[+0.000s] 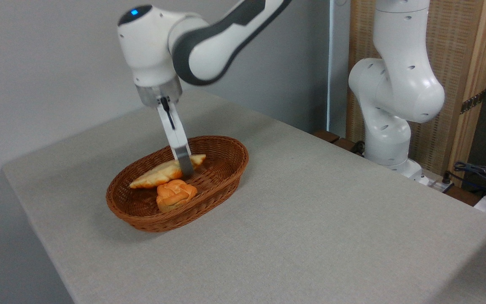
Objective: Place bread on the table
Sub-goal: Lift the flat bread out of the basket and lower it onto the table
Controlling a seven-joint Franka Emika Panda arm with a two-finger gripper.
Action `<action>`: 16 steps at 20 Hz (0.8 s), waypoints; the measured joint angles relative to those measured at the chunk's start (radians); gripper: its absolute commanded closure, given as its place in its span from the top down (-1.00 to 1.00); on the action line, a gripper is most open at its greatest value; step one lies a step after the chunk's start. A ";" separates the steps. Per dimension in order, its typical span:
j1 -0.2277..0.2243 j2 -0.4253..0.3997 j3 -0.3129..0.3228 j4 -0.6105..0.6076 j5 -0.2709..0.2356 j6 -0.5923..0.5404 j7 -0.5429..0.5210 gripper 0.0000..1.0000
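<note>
Inside the basket (222,177), the gripper (185,169) reaches the bread (158,175), grasp unclear; bun (175,194) at five o'clock; table (310,211) placement remains.

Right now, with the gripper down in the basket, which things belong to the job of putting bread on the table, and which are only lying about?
Belong to the job:
- the long flat pale yellow pastry
- the light grey speckled table
- the gripper, down at the pastry
- the brown oval wicker basket, holding the pastry

Only lying about:
- the small round orange knotted bun
- the cables at the right
</note>
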State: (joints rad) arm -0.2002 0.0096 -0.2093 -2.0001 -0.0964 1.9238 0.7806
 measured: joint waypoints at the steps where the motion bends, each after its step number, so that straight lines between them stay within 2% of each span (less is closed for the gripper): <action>1: 0.002 -0.001 0.005 0.050 0.000 -0.072 0.000 -0.69; 4: 0.011 -0.006 0.044 0.174 0.000 -0.215 0.000 -0.66; 7: 0.017 -0.012 0.144 0.233 0.001 -0.254 0.011 -0.49; 8: 0.020 -0.012 0.188 0.242 0.001 -0.255 0.032 -0.32; 9: 0.023 -0.012 0.234 0.247 0.002 -0.255 0.060 -0.04; 10: 0.026 -0.012 0.280 0.247 0.002 -0.256 0.088 0.05; 12: 0.030 -0.002 0.366 0.242 0.002 -0.256 0.131 0.62; 13: 0.032 0.008 0.397 0.240 0.002 -0.256 0.144 0.68; 15: 0.035 0.038 0.421 0.237 0.020 -0.253 0.154 1.00; 16: 0.033 0.053 0.421 0.237 0.033 -0.251 0.154 1.00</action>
State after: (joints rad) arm -0.1669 0.0626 0.2119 -1.7633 -0.0639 1.6733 0.9350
